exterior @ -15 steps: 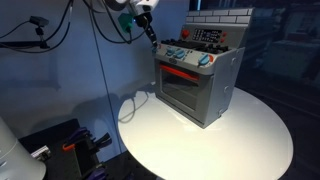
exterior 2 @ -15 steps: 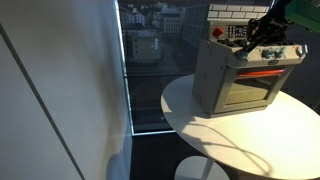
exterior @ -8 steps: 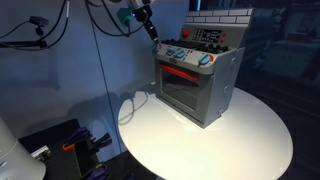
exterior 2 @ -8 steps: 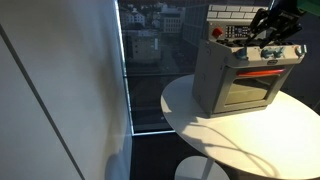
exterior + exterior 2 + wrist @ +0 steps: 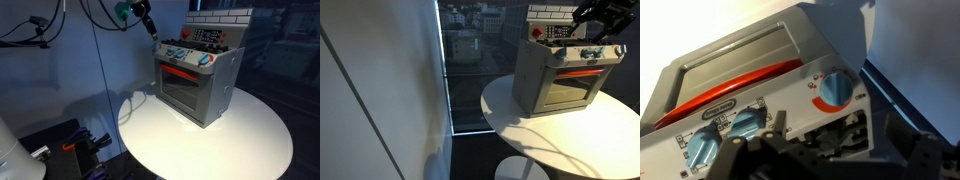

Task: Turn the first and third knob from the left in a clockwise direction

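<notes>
A grey toy oven (image 5: pixel 195 85) (image 5: pixel 560 85) with a red door handle stands on the round white table (image 5: pixel 220 140). A row of blue knobs (image 5: pixel 181 53) (image 5: pixel 588 54) runs along its top panel. In the wrist view three blue knobs show: one (image 5: pixel 837 88) ringed in red and two smaller ones (image 5: pixel 748 122) (image 5: pixel 702 150). My gripper (image 5: pixel 152 31) (image 5: pixel 584 27) (image 5: pixel 830 152) hangs just above the knob panel, open, touching nothing. Its dark fingers (image 5: pixel 925 150) frame the bottom of the wrist view.
A tall window (image 5: pixel 475 60) shows a city outside beside the table. Cables (image 5: pixel 45 35) hang behind the arm. Dark equipment (image 5: pixel 60 145) sits on the floor below the table edge. The oven stands near the table's rim.
The gripper has opened and lifted up and away from the knob panel, where it was down at a knob a second ago.
</notes>
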Robot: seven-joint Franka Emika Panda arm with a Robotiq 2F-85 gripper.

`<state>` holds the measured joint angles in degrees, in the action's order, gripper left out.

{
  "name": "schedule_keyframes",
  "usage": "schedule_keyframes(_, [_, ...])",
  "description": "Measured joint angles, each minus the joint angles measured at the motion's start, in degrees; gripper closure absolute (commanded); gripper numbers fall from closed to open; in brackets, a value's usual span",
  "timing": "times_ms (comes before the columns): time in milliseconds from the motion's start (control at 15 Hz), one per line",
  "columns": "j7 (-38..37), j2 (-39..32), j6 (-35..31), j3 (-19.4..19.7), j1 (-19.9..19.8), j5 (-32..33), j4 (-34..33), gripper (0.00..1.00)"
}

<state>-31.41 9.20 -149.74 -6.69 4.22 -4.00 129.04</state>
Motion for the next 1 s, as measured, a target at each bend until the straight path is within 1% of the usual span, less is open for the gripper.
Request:
schedule_keyframes(733, [-0.09,-0.03,-0.13,0.0,-0.06,0.0,0.1,0.0])
schedule_keyframes(1000, [-1.01,0.02,-1.19,0.02,-1.52,0.1,0.13,0.0])
